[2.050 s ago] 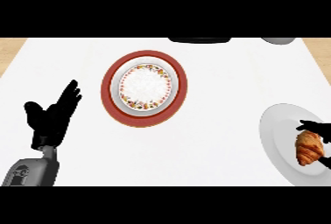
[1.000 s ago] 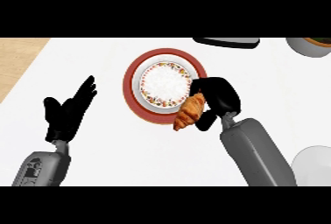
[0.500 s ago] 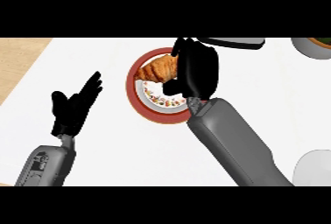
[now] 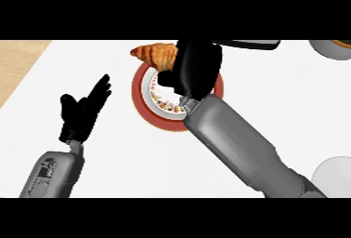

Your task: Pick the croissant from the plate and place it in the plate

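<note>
A golden-brown croissant is held by my right hand, whose fingers curl round its right end. It hangs over the far left rim of the red-rimmed plate, partly past it. The plate has a white centre with a flowered band, and my right hand and forearm cover most of it. A plain white plate shows at the lower right edge, with nothing seen on it. My left hand rests open at the left, fingers pointing up.
A dark object lies at the far edge behind my right hand. A bowl-like thing sits at the top right corner. A wooden surface borders the white counter on the left.
My right hand has carried the croissant from the white plate at the right across to the red-rimmed plate, then further toward its far left rim. The left hand barely moved.
</note>
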Tool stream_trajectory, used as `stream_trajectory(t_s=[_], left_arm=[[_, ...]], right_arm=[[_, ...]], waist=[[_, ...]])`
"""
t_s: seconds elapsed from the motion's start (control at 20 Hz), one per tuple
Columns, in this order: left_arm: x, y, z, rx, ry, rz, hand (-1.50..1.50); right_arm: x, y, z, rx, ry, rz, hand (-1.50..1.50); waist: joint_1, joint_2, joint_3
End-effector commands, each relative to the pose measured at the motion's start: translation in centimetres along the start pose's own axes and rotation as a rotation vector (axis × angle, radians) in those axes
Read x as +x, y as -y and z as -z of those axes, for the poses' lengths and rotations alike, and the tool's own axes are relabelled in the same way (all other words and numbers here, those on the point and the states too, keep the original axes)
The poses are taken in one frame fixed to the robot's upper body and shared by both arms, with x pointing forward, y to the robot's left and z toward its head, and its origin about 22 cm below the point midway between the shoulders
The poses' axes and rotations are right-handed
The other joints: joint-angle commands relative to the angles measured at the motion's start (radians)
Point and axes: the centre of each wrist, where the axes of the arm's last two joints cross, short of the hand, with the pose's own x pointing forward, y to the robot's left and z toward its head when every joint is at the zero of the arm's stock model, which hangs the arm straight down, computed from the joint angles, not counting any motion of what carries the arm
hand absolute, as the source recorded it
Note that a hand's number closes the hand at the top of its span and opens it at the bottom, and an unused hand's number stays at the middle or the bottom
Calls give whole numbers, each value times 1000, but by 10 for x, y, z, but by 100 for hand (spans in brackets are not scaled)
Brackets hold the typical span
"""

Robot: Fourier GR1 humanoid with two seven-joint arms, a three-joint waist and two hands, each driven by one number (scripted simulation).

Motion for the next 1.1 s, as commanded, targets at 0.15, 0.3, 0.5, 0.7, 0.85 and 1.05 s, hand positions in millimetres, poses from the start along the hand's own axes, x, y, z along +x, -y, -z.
stream_trajectory(t_s=[0.15,0.3,0.5,0.7,0.85,1.05], left_arm=[[-2,-12,-1,23,-10,6,0],[-8,-15,-1,51,-7,-11,0],[-1,-11,5,51,2,0,0],[-9,-16,-6,49,-10,-13,0],[-10,-22,-10,68,-15,-7,0],[-6,-32,-6,80,-14,-10,0]], right_arm=[[2,-24,-4,-39,-230,51,150],[-2,-35,-8,-2,-241,-2,150],[-21,-59,-8,145,-274,-83,150],[-42,-63,-8,247,-403,124,-150],[-40,-75,-14,288,-300,130,-150],[-23,-73,-13,161,-164,186,-150]], waist=[[-27,0,3],[-48,-3,2],[-53,4,3],[-61,-2,5],[-56,-1,5],[-74,-5,4]])
